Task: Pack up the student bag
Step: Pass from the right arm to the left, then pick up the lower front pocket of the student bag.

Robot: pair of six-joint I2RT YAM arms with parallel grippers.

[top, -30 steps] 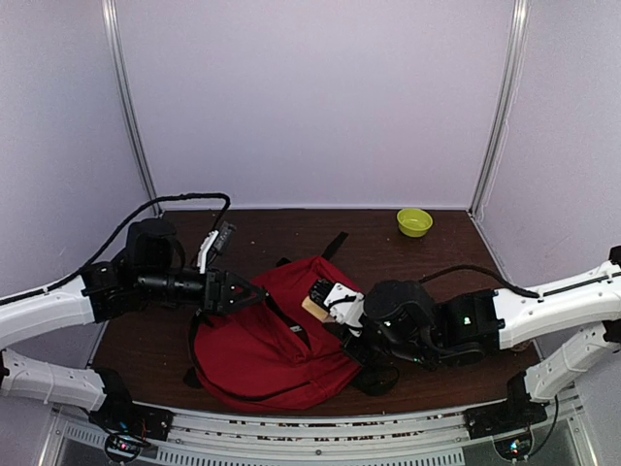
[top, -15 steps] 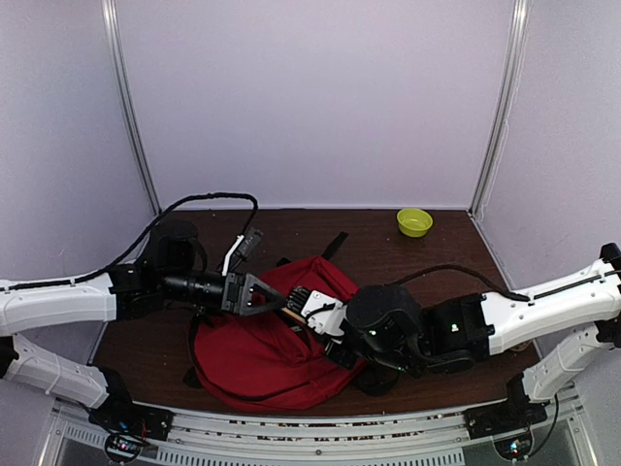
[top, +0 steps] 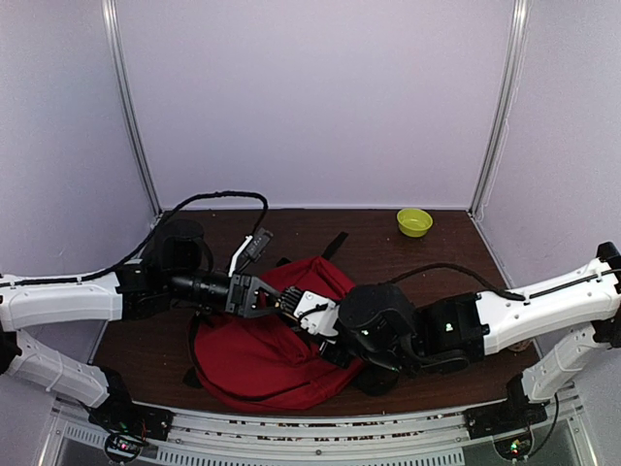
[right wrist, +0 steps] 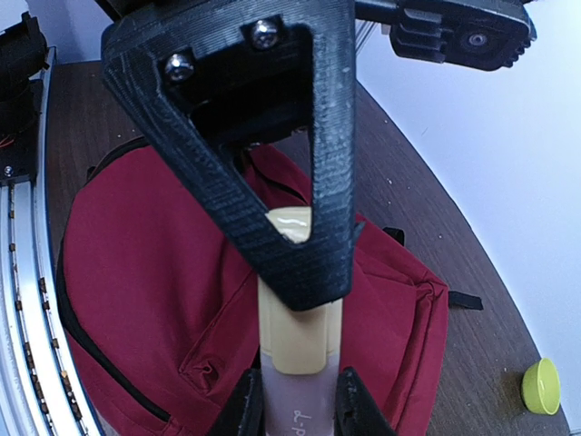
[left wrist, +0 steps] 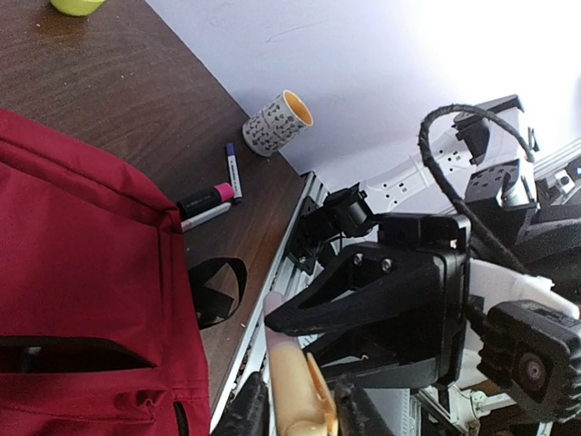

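The student bag [top: 257, 354] lies flat on the brown table, dark red with black straps; it also fills the left wrist view [left wrist: 82, 236] and the right wrist view [right wrist: 154, 272]. Above its upper part a marker [right wrist: 298, 341] with a cream cap and a pale lilac body hangs in the air. My right gripper [right wrist: 298, 407] is shut on the lilac body. My left gripper [left wrist: 295, 411] comes from the opposite side, its black fingers [right wrist: 322, 182] pressed against the cream cap [left wrist: 292, 377]. In the top view both grippers meet over the bag, left gripper [top: 275, 301] against right gripper [top: 309, 311].
A green bowl [top: 414, 221] sits at the back right. A patterned cup [left wrist: 277, 123] stands upright near the table edge, with a pink marker [left wrist: 207, 199] and a blue-capped pen [left wrist: 232, 169] beside the bag. A black strap loop [left wrist: 214, 287] hangs by the front rail.
Both arms moved toward each other over the bag. My left gripper, open and apart before, has reached the marker held by the right gripper and narrowed onto its cap.
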